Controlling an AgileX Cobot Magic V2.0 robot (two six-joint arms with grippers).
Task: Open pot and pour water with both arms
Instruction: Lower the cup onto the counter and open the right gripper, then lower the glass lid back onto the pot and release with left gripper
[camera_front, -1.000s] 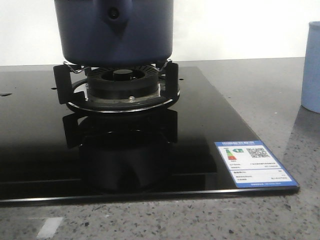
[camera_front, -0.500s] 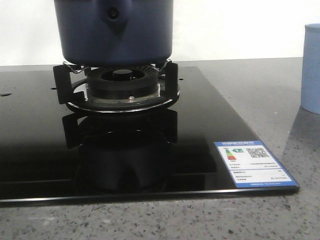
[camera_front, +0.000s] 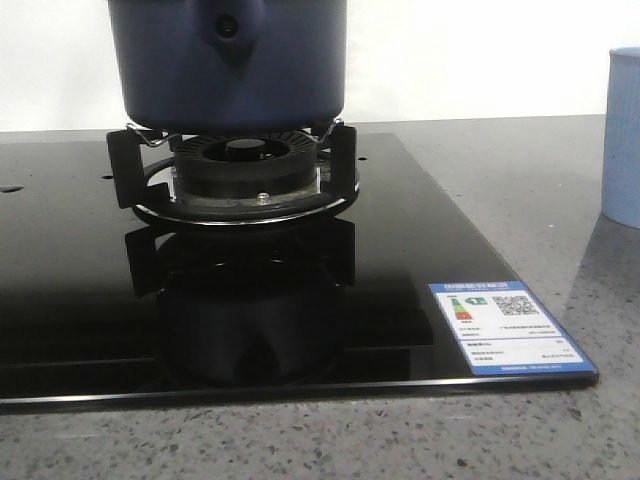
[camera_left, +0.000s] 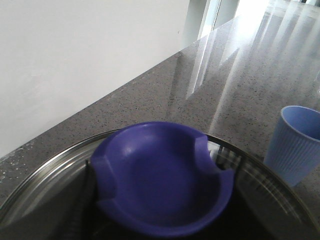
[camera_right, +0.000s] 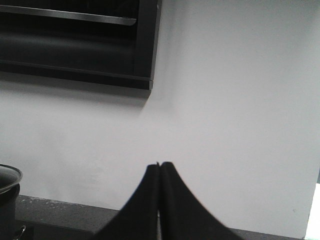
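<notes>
while the pot (camera_front: 228, 62) sits squarely on the black burner support (camera_front: 232, 172), its dark navy wall fills the upper part of the front view, with the rounded handle mount and its dark screw hole facing the camera. the burner stands on a glossy black glass cooktop (camera_front: 420, 250), which mirrors the burner below it, and the cooktop lies on a grey speckled tabletop (camera_front: 520, 170). a blue-bordered label (camera_front: 505, 328) is stuck on the cooktop's near corner, to the right of the pot. a pale blue cup (camera_front: 622, 135) stands on the tabletop well to the right of the pot, off the glass.

in the left wrist view a blurred blue knob (camera_left: 162, 177) sits at the centre of a glass lid with a metal rim (camera_left: 45, 172), very close to the camera, and the ribbed cup appears just beyond the lid. the left arm's fingers are seen there as dark blurs on either side of the knob.

the right arm's fingers (camera_right: 159, 200) are pressed together with nothing between them, pointing at a white wall (camera_right: 230, 100), with the pot's rim off to one side.
</notes>
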